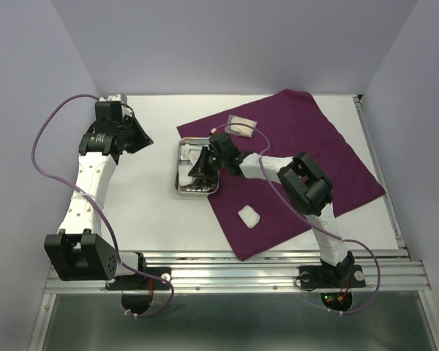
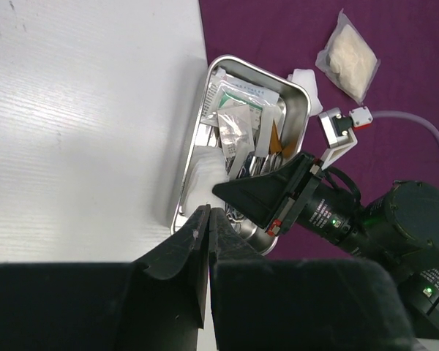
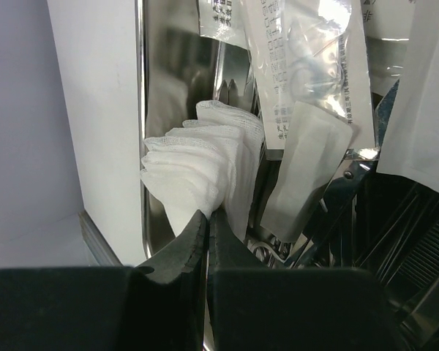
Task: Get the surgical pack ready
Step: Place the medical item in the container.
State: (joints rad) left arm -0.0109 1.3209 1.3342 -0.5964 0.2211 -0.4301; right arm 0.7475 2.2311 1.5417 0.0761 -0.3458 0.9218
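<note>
A dark-purple cloth is spread over the table's right half. The steel tray straddles the cloth's left edge and holds clear packets, silver instruments and a fanned stack of white gauze squares. My right gripper reaches into the tray, shut on the edge of that gauze stack. Over the bare table left of the tray, my left gripper is shut with nothing in it.
One gauze square lies on the cloth near its front corner. A clear packet with white filling rests on the cloth behind the tray. A metal rail runs along the table's near edge.
</note>
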